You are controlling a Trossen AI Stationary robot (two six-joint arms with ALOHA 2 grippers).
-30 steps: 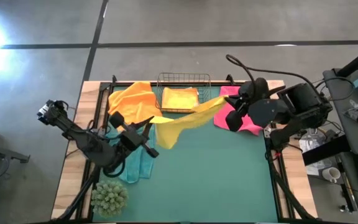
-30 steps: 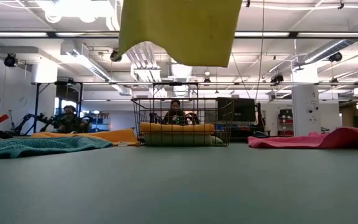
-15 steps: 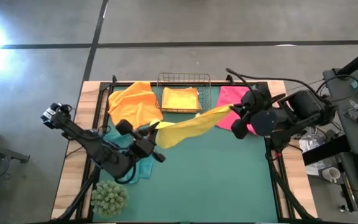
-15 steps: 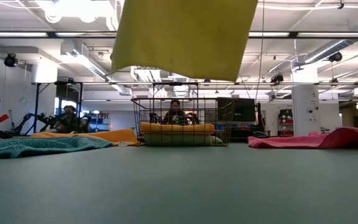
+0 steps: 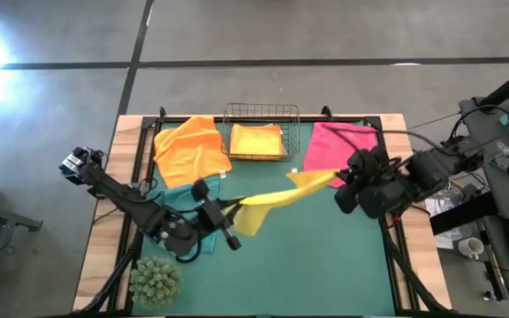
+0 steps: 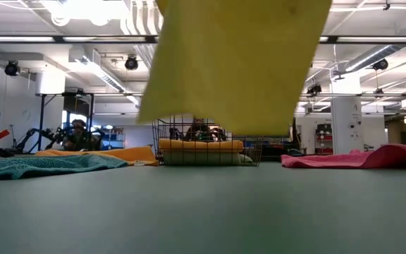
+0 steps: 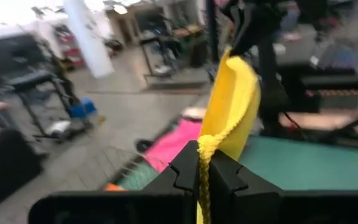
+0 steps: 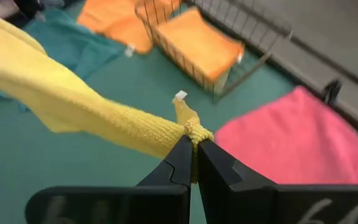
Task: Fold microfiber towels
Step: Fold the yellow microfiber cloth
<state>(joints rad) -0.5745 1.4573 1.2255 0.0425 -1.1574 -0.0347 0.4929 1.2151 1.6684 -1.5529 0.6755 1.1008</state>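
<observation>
A yellow towel [image 5: 272,198] hangs stretched between my two grippers above the middle of the green mat. In the low view, the yellow towel [image 6: 235,67] has its lower edge clear of the table. My left gripper [image 5: 233,210] is shut on its left end. My right gripper [image 5: 336,182] is shut on its right end. An orange towel [image 5: 188,146] lies spread at the far left. A pink towel [image 5: 343,143] lies at the far right. A teal towel [image 5: 177,196] lies under my left arm. My left gripper [image 7: 199,167] pinches a bunched edge of the yellow towel [image 7: 202,149] between its two fingers, coming level from the table's left side. The cloth runs away from the fingers toward my other arm, lifted clear of the table. My right gripper [image 8: 192,154] pinches a bunched corner of the yellow towel [image 8: 195,132] at its fingertips, slanting down from the right. A small white tag [image 8: 179,96] stands up beside the fingers. The cloth runs off as a gathered band, clear of the mat.
A wire basket [image 5: 262,113] stands at the far edge's middle with a folded orange towel [image 5: 256,140] inside. A green spiky plant ball [image 5: 155,281] sits at the near left corner. Bare green mat [image 5: 316,265] lies in the near half.
Both grippers have come down and toward the table's near edge, staying shut on the yellow towel. The towel has sunk with them, and its lower edge hangs lower in the low view, still clear of the table.
</observation>
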